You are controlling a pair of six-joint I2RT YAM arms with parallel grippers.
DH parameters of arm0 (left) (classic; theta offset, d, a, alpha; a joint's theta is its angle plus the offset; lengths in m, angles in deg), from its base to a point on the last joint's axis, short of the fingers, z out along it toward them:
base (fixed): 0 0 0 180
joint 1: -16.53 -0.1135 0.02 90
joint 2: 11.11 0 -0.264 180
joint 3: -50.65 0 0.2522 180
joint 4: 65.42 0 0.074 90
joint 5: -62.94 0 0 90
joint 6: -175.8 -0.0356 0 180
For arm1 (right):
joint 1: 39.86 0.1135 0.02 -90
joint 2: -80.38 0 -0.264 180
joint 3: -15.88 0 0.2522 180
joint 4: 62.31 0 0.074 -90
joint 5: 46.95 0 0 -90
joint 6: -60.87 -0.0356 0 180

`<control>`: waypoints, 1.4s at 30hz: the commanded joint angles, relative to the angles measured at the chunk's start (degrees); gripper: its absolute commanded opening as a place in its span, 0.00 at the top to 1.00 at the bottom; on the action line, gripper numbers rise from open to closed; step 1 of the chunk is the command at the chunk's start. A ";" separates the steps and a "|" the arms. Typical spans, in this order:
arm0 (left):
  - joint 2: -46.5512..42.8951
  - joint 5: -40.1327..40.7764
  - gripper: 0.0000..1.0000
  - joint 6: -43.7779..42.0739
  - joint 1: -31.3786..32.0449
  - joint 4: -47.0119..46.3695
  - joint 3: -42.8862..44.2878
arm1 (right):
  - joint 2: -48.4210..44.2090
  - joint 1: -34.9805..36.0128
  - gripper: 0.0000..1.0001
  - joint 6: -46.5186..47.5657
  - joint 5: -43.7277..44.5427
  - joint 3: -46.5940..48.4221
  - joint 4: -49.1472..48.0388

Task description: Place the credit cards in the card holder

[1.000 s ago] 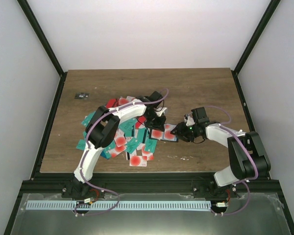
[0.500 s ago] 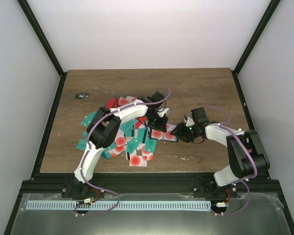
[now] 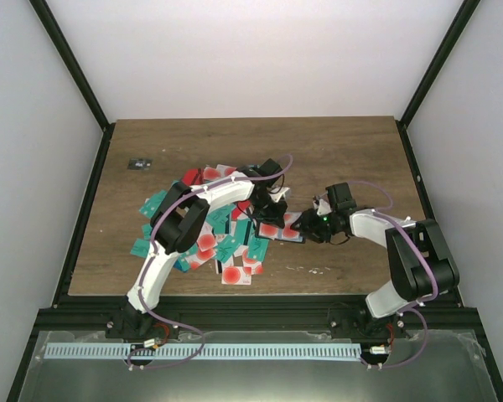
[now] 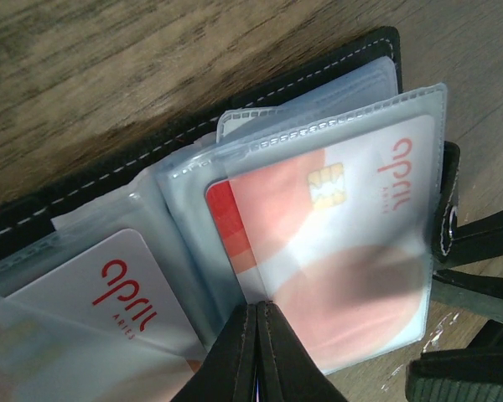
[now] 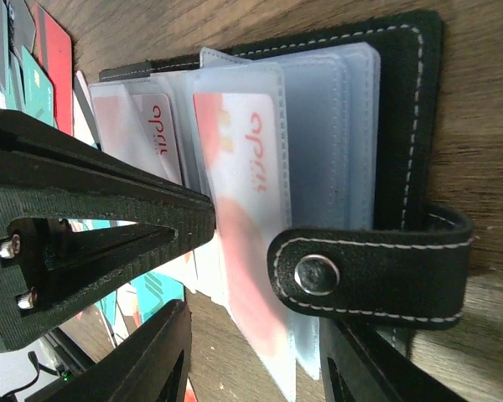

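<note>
Our left gripper (image 4: 257, 306) reaches over the scattered credit cards (image 3: 210, 243), fingers pressed together against the sleeves (image 4: 352, 209) of the open card holder (image 4: 235, 109) mid-table (image 3: 344, 151); the right gripper (image 3: 302, 226), fingers spread, meets its snap tab (image 5: 369, 268)

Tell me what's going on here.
Both arms meet at the open card holder. The left gripper is shut, its tips against the clear sleeves, where a white credit card with a red circle already sits. The right gripper straddles the snap-tab edge, jaws partly apart; whether it grips is unclear. Many loose credit cards lie piled beside the holder.
</note>
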 commanded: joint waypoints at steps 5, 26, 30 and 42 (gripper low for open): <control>2.25 0.96 0.96 -1.10 0.26 0.23 0.48 | 0.05 -0.65 0.56 1.81 -3.47 2.10 -2.78; -2.67 0.53 0.96 2.55 -0.64 -0.57 1.58 | 1.37 -0.48 0.56 3.41 -7.07 5.12 -1.46; -5.83 -0.04 0.96 5.15 -1.84 -1.81 0.04 | 2.27 -0.50 0.56 4.09 -7.61 6.26 -0.87; -20.03 4.36 0.96 9.03 -6.33 -5.64 -14.15 | 8.34 5.40 0.54 1.85 -8.48 13.85 0.21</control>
